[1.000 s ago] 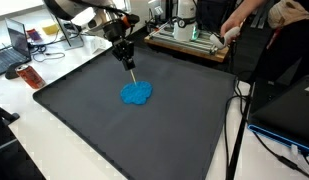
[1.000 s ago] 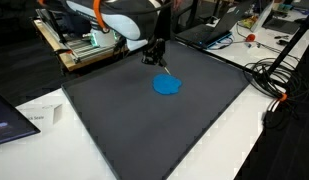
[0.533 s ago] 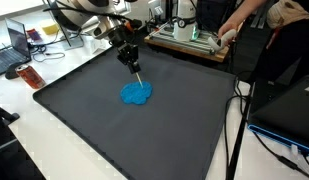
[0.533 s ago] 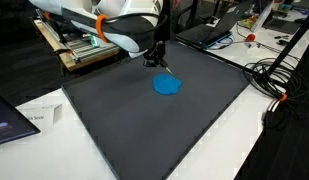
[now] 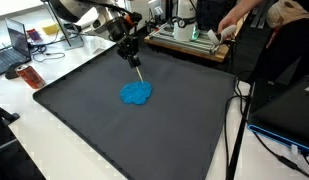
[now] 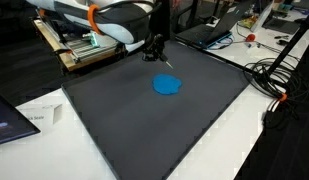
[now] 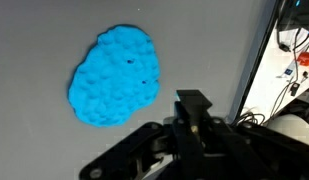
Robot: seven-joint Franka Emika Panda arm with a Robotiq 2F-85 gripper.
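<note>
both fingers of my gripper (image 5: 130, 56) are clamped on a thin stick (image 5: 138, 71) that slants down toward the bumpy blue lump (image 5: 136, 94), tip near its far edge. the lump lies on the dark mat (image 5: 94, 130).

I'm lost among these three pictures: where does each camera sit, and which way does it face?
Exterior view: raised, looking down across the dark mat at the blue lump; shows the arm, its gripper holding a thin stick.
Exterior view: raised at another spot, same dark mat; arm at far edge.
Wrist view: on the wrist, looking down at the blue lump; gripper at bottom.
Shared: all three show the blue lump.
</note>
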